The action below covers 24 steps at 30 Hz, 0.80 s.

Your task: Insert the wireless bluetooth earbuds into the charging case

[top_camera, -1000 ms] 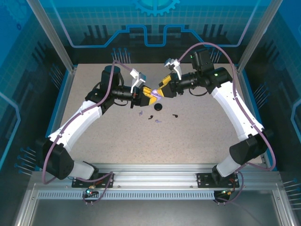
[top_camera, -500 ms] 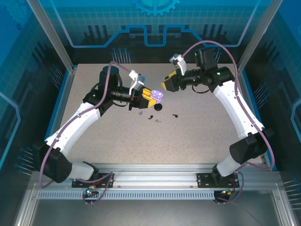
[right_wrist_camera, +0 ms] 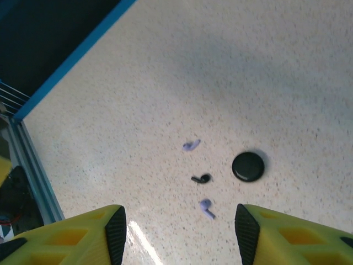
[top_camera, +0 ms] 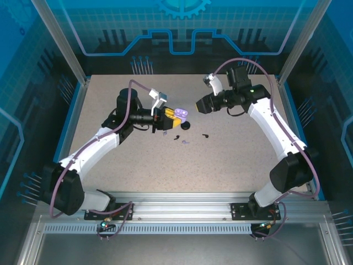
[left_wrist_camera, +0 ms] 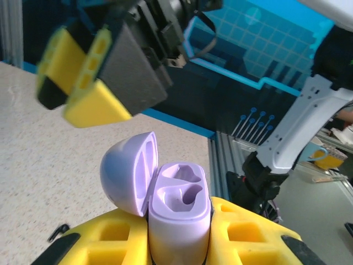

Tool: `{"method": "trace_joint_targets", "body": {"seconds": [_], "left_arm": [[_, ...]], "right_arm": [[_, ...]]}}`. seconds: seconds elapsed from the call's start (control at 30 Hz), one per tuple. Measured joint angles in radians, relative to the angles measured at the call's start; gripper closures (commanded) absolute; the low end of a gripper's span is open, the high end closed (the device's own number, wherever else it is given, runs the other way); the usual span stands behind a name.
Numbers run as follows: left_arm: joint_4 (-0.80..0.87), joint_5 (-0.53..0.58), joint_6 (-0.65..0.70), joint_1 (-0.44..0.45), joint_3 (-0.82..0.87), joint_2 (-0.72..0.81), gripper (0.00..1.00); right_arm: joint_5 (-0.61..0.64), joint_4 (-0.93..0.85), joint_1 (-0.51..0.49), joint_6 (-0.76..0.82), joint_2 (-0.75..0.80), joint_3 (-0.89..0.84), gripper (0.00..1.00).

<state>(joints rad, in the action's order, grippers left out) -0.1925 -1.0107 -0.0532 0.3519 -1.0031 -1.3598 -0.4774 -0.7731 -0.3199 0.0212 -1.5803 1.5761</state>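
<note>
My left gripper point(top_camera: 177, 114) is shut on a lilac charging case point(left_wrist_camera: 179, 215), held upright between its yellow fingers point(left_wrist_camera: 242, 232). The lid point(left_wrist_camera: 128, 171) is swung open and both sockets are empty. Two lilac earbuds point(right_wrist_camera: 191, 145) point(right_wrist_camera: 206, 208) lie on the table. A black earbud point(right_wrist_camera: 202, 179) lies between them. A round black puck point(right_wrist_camera: 247, 166) sits next to them. In the top view a second black earbud point(top_camera: 205, 135) lies right of the puck point(top_camera: 186, 126). My right gripper point(right_wrist_camera: 180, 234) hangs open above this cluster, holding nothing.
The speckled table point(top_camera: 231, 160) is bounded by a blue rim and frame posts. Both arms reach toward its middle, with their grippers a short gap apart. The right gripper's yellow fingers point(left_wrist_camera: 91, 77) hover close to the right of the held case.
My right gripper has pulled away from the case to the right and its jaws have spread wider. The left gripper, still holding the case, has shifted slightly.
</note>
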Motion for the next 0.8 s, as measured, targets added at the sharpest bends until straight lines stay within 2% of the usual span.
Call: {"method": "trace_joint_targets", "body": {"seconds": [0.2,0.33,0.53,0.8], "left_arm": [[-0.125,0.021,-0.095,-0.034,0.100,0.035,0.89],[-0.176,0.040,-0.134,-0.051,0.156,0.061,0.89],[-0.175,0.067,-0.143,-0.055,0.208,0.126,0.88],[-0.142,0.099,-0.128,-0.055,0.252,0.217,0.88]], "right_arm": [[0.046,0.001,-0.007,-0.003,0.015,-0.135,0.43],[0.078,0.002,-0.045,-0.003,0.015,-0.206,0.43],[0.117,0.038,-0.135,-0.003,-0.016,-0.274,0.44],[0.153,0.113,-0.204,-0.011,-0.147,-0.300,0.48]]}}
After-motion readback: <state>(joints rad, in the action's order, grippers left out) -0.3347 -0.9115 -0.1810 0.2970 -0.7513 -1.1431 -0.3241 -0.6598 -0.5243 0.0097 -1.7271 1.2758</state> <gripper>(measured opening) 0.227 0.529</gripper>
